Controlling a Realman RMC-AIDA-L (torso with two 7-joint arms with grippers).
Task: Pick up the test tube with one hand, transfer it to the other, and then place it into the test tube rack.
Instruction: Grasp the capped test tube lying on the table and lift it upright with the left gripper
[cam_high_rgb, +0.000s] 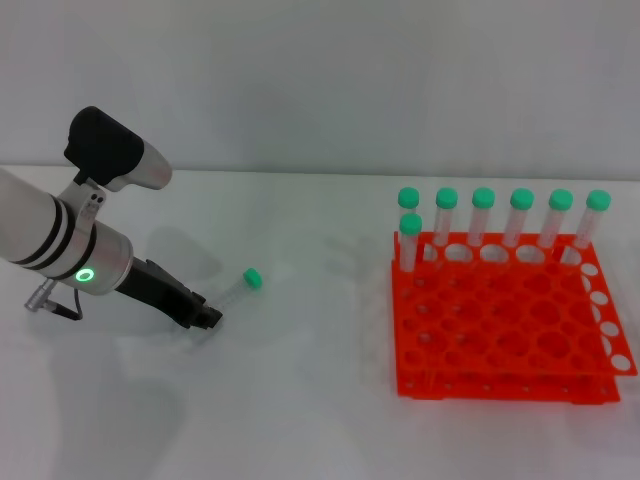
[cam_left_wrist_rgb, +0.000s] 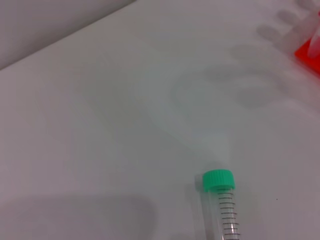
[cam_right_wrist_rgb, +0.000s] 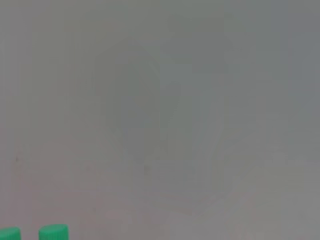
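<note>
Left gripper (cam_high_rgb: 203, 313): at the bench's (cam_high_rgb: 300, 420) 9 o'clock, low beside the test tube (cam_high_rgb: 240, 288); you cannot tell its opening.
Test tube: lying flat, ungrasped, cap toward the rack.
Test tube rack (cam_high_rgb: 510, 325): 3 o'clock, awaiting placement.
Right gripper: out of view.

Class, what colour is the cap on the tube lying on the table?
Green cap, best in the left wrist view.

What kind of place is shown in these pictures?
Probably a laboratory-style test bench. A bare white table holds an orange-red test tube rack with green-capped tubes standing in it, one loose test tube lies on the table, and the left gripper reaches toward it.
</note>
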